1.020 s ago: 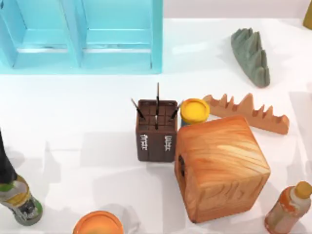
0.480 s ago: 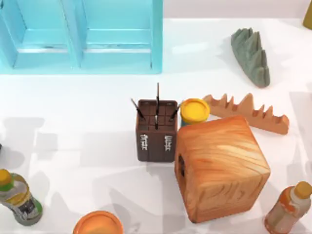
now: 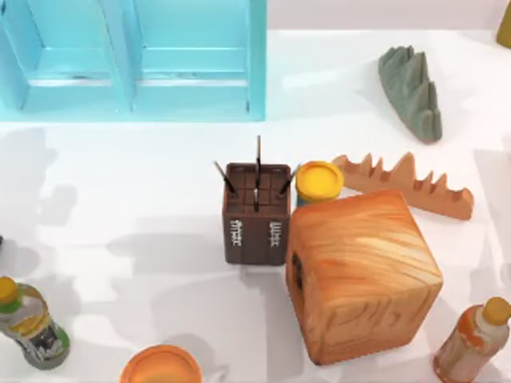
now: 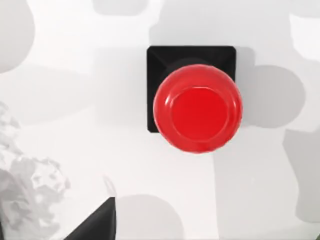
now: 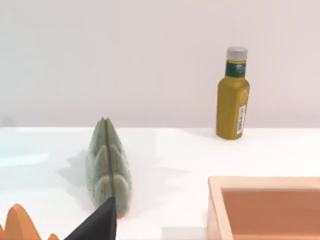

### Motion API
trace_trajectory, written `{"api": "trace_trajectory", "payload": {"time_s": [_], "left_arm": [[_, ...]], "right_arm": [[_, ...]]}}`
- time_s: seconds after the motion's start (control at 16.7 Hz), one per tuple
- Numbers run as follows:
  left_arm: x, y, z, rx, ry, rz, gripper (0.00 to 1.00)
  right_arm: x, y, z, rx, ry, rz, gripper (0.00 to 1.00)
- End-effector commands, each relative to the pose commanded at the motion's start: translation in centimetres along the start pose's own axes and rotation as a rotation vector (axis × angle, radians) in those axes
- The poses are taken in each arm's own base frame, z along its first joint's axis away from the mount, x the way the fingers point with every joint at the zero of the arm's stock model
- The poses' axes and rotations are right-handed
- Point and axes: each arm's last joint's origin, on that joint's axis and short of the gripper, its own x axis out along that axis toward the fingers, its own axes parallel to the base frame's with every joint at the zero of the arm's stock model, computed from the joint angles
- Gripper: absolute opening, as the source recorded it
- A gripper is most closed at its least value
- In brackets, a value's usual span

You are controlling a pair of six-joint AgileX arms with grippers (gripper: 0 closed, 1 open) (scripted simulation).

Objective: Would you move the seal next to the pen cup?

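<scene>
Top view lays out the tabletop (image 3: pixel 144 159) with a blue cabinet (image 3: pixel 136 56) along its far edge toward the left corner. Largest of the loose things is the wooden cube (image 3: pixel 363 275), right of centre toward the near edge. Touching or just beside its left face stands the pen cup (image 3: pixel 256 214), dark brown with thin pens rising from its gridded top. A yellow-lidded jar (image 3: pixel 319 181) sits just behind the cube, close to the pen cup's right rear corner, and an orange toothed rack (image 3: pixel 403 185) stretches toward the right edge. A grey-green ridged piece (image 3: pixel 411 92) lies near the far right corner. Bottles stand at the near left (image 3: pixel 30 327) and near right (image 3: pixel 471 343) corners, and an orange lid (image 3: pixel 162 367) sits at the near edge.

Left wrist view looks straight down on the seal (image 4: pixel 196 107), red knob on black square base, upright on bare white tabletop. I judge the left gripper is hanging above it; only a dark finger tip (image 4: pixel 95 225) shows, so I cannot tell whether its fingers are open or shut. The overhead camera gives no help in fixing where on the tabletop the seal stands.

Right wrist view adds a yellow bottle (image 5: pixel 232 95) by the back wall, the ridged piece end on, and one dark finger tip (image 5: pixel 97 222); the right gripper's state cannot be told either.

Risks, as I judge them: the rounded glossy knob could slip from a pinch, and the free spot beside the pen cup is its left side, so a careless approach could strike the pens
</scene>
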Motion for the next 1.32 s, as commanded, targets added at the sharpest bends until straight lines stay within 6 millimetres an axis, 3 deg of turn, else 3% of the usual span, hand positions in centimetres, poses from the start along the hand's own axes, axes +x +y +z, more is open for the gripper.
{"api": "trace_trajectory", "payload": {"time_s": [0.3,0.78,1.32], "left_arm": [[1.3,1.7,3.9,0.002,0.156,-0.027,1.0],[2.0,1.8,4.3,0.003,0.175,-0.03,1.0],[11.1,1.7,2.7,0.002,0.172,-0.029,1.0]], "right_arm": [[0.0,0.0,0.0,0.0,0.0,0.0,1.0],[0.0,0.0,0.0,0.0,0.0,0.0,1.0],[0.0,0.0,0.0,0.0,0.0,0.0,1.0]]}}
